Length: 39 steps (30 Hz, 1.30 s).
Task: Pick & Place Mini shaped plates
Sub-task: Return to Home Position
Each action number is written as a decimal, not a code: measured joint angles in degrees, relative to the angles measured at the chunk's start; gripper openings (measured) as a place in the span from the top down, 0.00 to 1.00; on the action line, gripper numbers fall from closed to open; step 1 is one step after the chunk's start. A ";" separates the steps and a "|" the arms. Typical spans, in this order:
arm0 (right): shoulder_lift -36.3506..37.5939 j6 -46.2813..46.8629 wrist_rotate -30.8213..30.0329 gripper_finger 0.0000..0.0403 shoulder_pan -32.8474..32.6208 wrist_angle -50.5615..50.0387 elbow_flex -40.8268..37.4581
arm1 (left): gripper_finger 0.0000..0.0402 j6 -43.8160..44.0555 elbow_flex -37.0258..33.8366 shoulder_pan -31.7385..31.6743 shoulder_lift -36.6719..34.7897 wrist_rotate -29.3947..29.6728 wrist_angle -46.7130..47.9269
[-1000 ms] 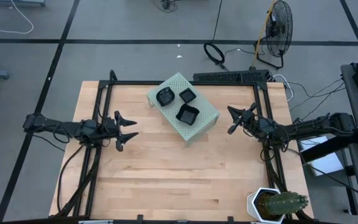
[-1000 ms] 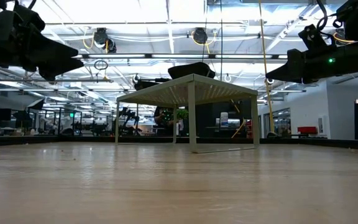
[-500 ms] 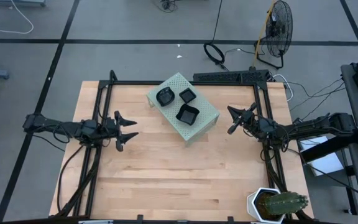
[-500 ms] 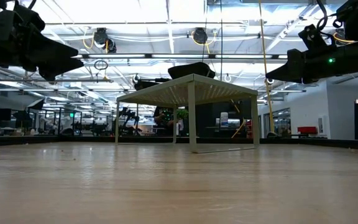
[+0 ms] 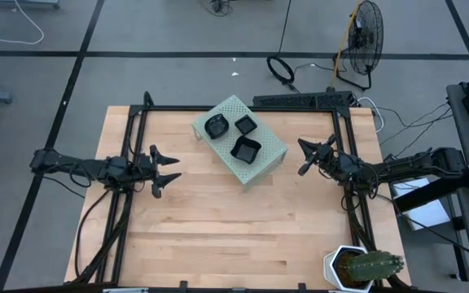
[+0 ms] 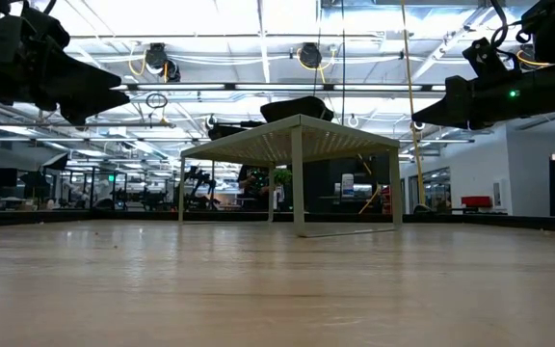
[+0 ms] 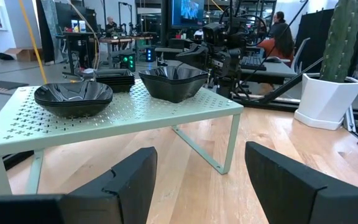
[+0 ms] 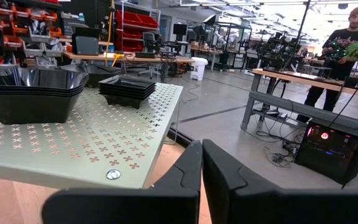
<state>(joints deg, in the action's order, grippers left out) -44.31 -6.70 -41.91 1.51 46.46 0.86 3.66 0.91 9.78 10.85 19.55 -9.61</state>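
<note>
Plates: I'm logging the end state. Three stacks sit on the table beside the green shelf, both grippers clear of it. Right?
No. The plates sit in three stacks on top of the shelf, not on the table beside it, as the high view shows. The left gripper and right gripper are indeed clear of it.

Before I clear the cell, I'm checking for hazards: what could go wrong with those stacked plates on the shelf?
The wavy square plates are stacked several high on the perforated shelf; a bump could topple them. The right tool, shut, hangs close beside the shelf, so a stray swing might strike it. The left tool, open, waits farther off.
</note>
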 joint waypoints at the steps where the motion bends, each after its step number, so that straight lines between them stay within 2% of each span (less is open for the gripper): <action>1: 0.00 0.00 0.01 0.99 -0.01 -0.01 0.00 | 0.39 0.00 0.00 0.00 0.00 0.01 0.00; 39: 0.00 0.00 0.00 0.99 0.00 -0.02 0.00 | 0.37 0.00 0.02 0.00 0.00 0.02 0.00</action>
<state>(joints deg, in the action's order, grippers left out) -44.31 -6.70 -41.91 1.51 46.44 0.86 3.66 0.93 9.79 10.85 19.57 -9.61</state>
